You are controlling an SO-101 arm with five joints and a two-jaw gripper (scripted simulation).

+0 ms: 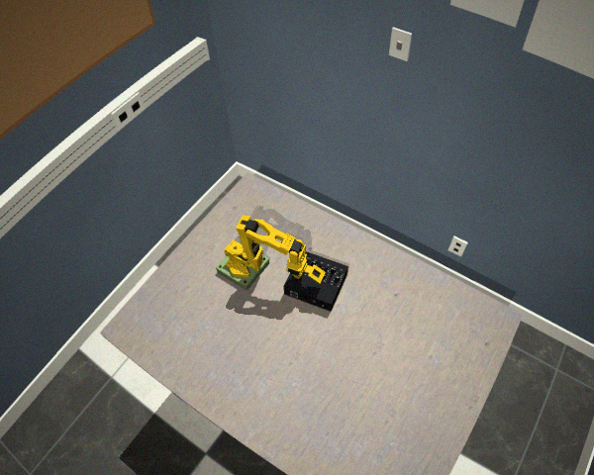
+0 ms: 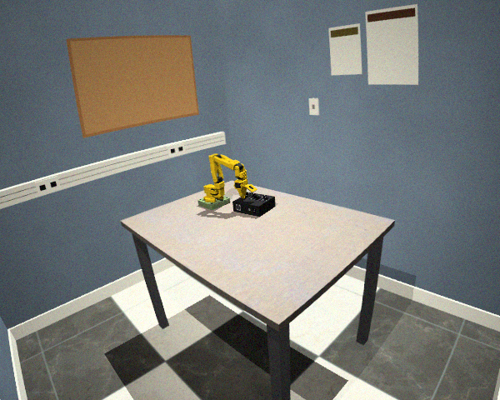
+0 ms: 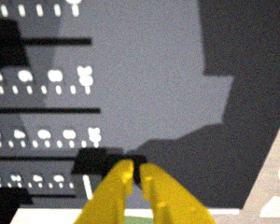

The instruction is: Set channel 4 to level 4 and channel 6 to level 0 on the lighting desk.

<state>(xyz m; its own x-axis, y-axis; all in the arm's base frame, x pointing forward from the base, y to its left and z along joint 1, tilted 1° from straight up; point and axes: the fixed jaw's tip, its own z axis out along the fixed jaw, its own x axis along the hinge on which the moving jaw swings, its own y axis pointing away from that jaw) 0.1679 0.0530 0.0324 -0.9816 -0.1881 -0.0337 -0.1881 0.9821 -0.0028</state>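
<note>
The lighting desk (image 1: 314,296) (image 2: 253,209) is a black box on the table beside the arm's green base (image 1: 241,273). In the wrist view its grey top panel (image 3: 145,70) shows several horizontal fader slots with rows of white level marks. My gripper (image 3: 135,168) (image 1: 307,276) (image 2: 249,194) is shut with nothing between its yellow fingers, and it points down onto the desk top. Its tips touch the right side of a black fader cap (image 3: 91,161) on one slot. Another black cap (image 3: 7,44) sits at the far left of a higher slot. I cannot read the channel numbers.
The wooden table (image 1: 338,383) (image 2: 263,258) stands in a blue-walled room. The arm and the desk are near its far corner. The desk's edge shows at the right of the wrist view (image 3: 275,177).
</note>
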